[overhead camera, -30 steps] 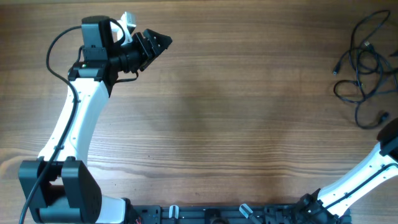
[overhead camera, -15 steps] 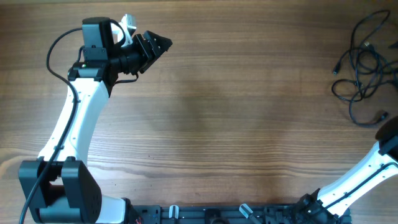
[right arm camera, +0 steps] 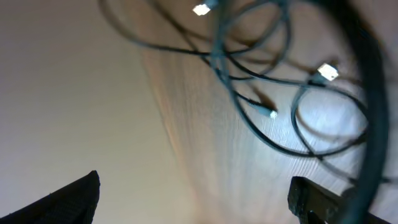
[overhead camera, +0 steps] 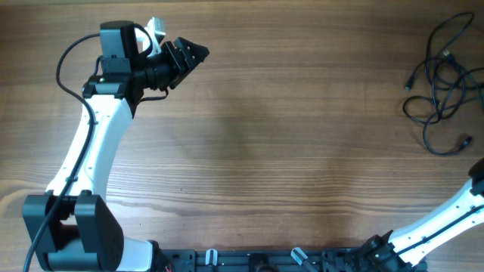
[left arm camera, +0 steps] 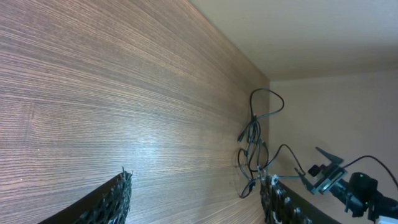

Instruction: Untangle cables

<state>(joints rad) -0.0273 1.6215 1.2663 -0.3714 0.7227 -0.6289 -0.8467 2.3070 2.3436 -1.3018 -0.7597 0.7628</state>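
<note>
The cables [overhead camera: 442,79] are thin black cords in a loose tangle at the far right edge of the table, with small plugs at their ends. In the left wrist view they [left arm camera: 254,144] lie far off across the table. In the right wrist view they [right arm camera: 267,81] are close and blurred, above the fingers. My left gripper [overhead camera: 193,53] is at the far left, well away from them; its fingers [left arm camera: 196,182] are wide apart and empty. My right gripper [right arm camera: 193,186] is open and empty. It is out of the overhead view, where only its arm [overhead camera: 446,219] shows.
The wooden table [overhead camera: 287,151] stretches between the two arms. The left arm's base [overhead camera: 72,234] stands at the front left. The right arm also shows in the left wrist view [left arm camera: 339,180], beyond the tangle. A beige wall or floor lies past the table's right edge.
The right arm has drawn back toward the lower right edge of the overhead view. The lower loop of the cables has shifted slightly. The left arm has not moved.
</note>
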